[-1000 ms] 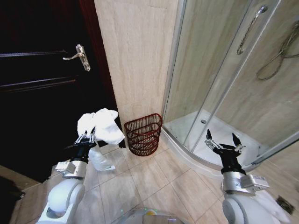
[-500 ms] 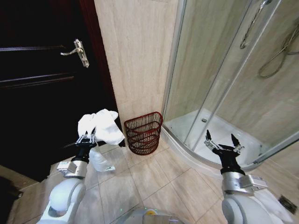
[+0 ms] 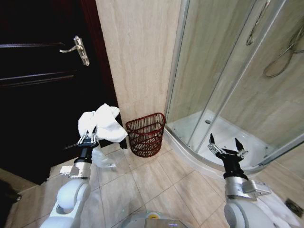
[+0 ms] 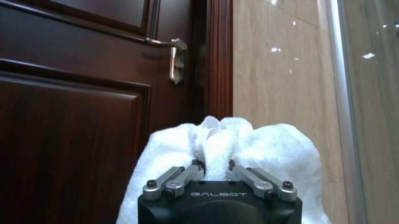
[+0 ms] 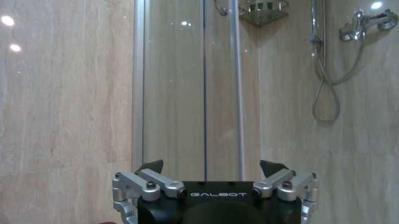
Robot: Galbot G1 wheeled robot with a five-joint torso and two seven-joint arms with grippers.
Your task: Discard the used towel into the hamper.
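Observation:
A crumpled white towel (image 3: 102, 124) hangs bunched above my left gripper (image 3: 89, 138), which is shut on it at the left of the head view. The left wrist view has the same towel (image 4: 262, 149) pinched between the closed fingers (image 4: 187, 173), with the dark door behind. The hamper (image 3: 146, 135), a dark red open-weave basket, stands on the tiled floor against the beige wall, to the right of the towel and a little farther off. My right gripper (image 3: 223, 146) stands open and empty at the lower right, in front of the shower; its spread fingers (image 5: 153, 167) face the glass.
A dark wooden door (image 3: 42, 85) with a metal handle (image 3: 78, 49) fills the left. A curved glass shower enclosure (image 3: 228, 76) with a white tray (image 3: 223, 140) takes up the right. Beige tiled floor (image 3: 152, 185) lies open in front of the hamper.
The head camera has tilted slightly, shifting the scene. My left gripper has kept the towel almost in place. The right arm holds still.

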